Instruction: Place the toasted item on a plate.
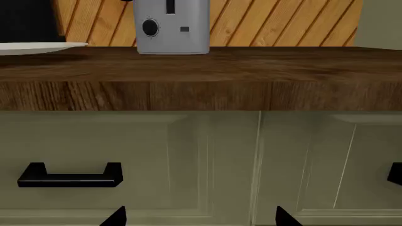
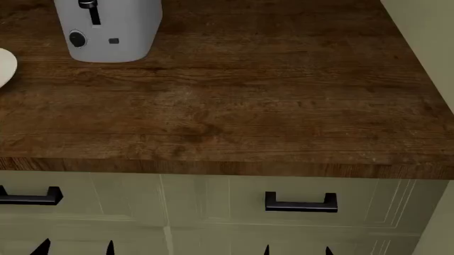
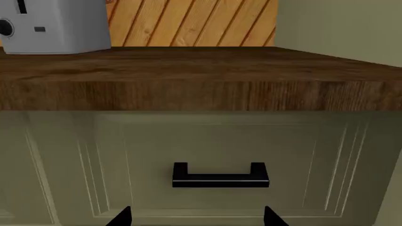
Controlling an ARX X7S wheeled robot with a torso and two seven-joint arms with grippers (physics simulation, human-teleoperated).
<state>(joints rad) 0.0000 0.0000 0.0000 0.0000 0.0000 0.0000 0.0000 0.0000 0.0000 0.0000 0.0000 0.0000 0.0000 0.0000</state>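
The bread slice is not in view. A grey toaster [image 2: 108, 29] stands at the back left of the wooden counter [image 2: 234, 101]; it also shows in the left wrist view [image 1: 171, 26] and the right wrist view [image 3: 53, 26]. The cream-white plate [image 2: 6, 66] lies at the left edge, left of the toaster, and shows edge-on in the left wrist view [image 1: 41, 47]. My left gripper [image 2: 74, 248] and right gripper [image 2: 296, 249] are both open and empty, low in front of the drawer fronts, below the counter's edge. In the wrist views only the fingertips [image 1: 116, 217] [image 3: 122, 216] show.
Pale green drawers with black handles [image 2: 301, 203] [image 2: 30, 197] sit under the counter. A slatted wooden back wall [image 1: 283, 21] runs behind the toaster. A pale wall [image 2: 426, 32] bounds the counter's right end.
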